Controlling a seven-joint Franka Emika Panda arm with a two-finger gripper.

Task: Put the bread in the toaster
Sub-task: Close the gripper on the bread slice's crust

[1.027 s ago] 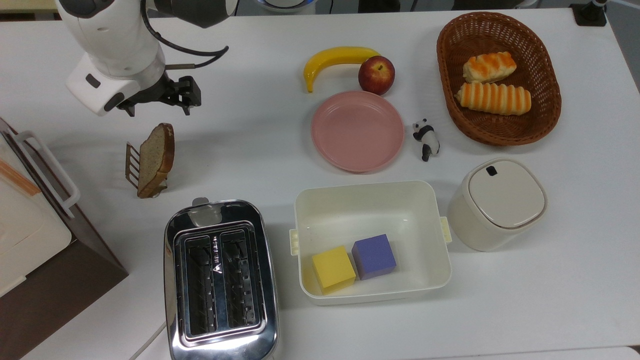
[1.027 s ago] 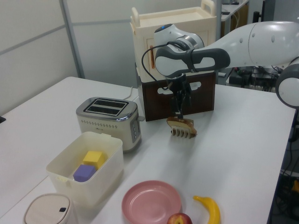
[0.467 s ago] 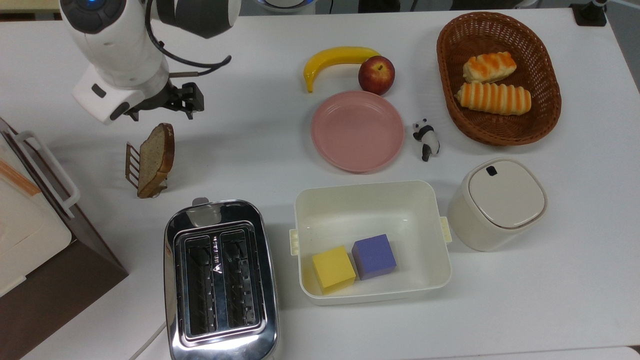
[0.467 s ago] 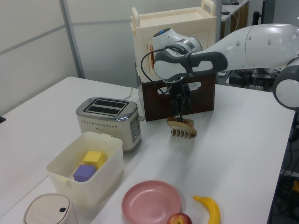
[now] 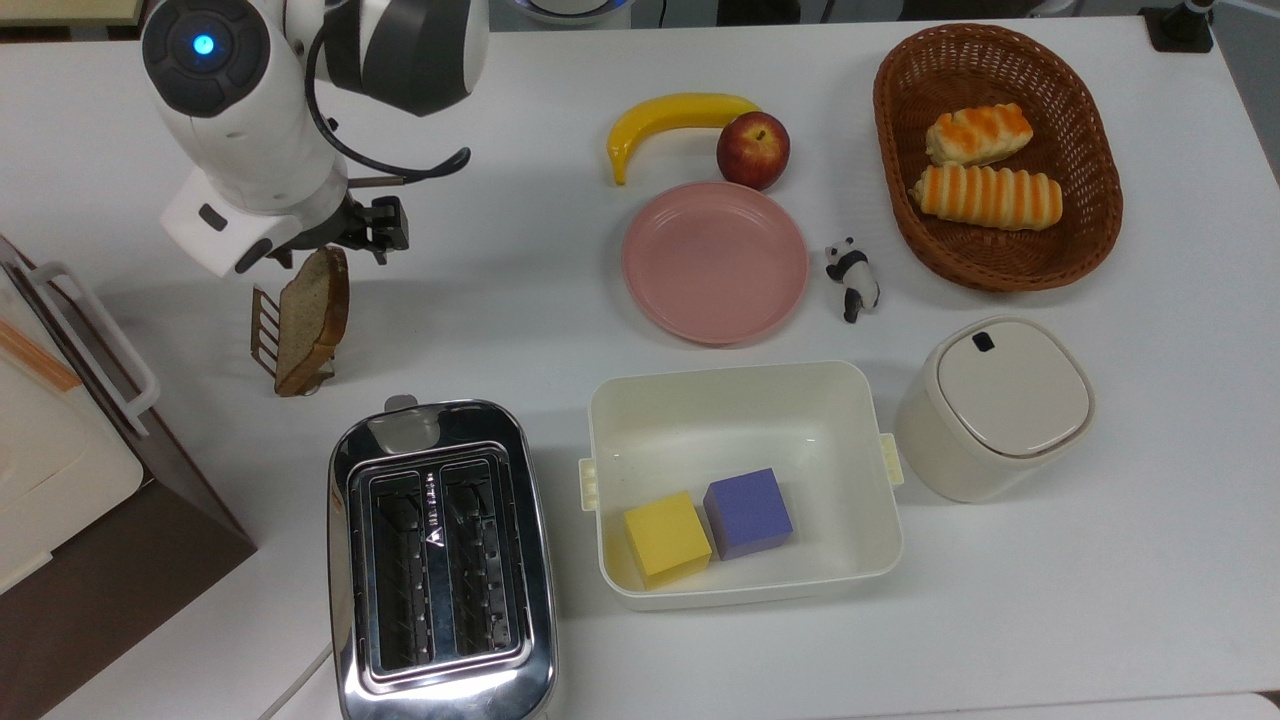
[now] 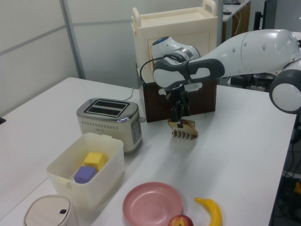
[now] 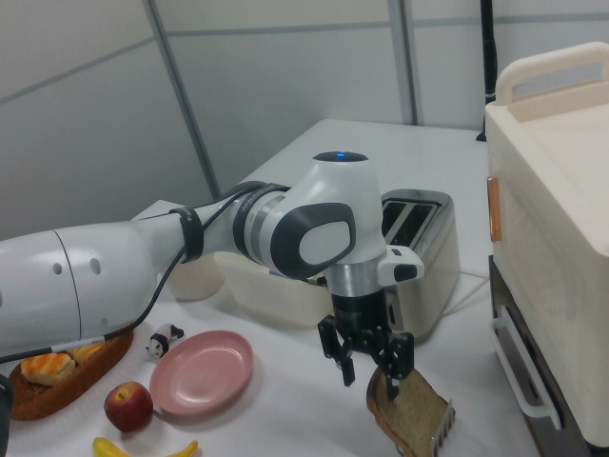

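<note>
The bread is a brown slice standing on edge in a small metal rack, left of centre on the white table; it also shows low in the right view as bread. My gripper hangs open right over the slice's top edge. In the right view the gripper has one finger on each side of the bread's rounded top, not closed on it. From the left view the gripper stands directly above the rack. The chrome toaster sits nearer the front, both slots empty.
A brown-and-cream cabinet stands close on the top view's left. A white tub holding a yellow and a purple cube sits right of the toaster. Farther right are a pink plate, banana, apple, panda figure, bread-roll basket and lidded canister.
The arm has come down a little, bringing the open gripper from just above the slice to its top edge. The bread and rack have not moved.
</note>
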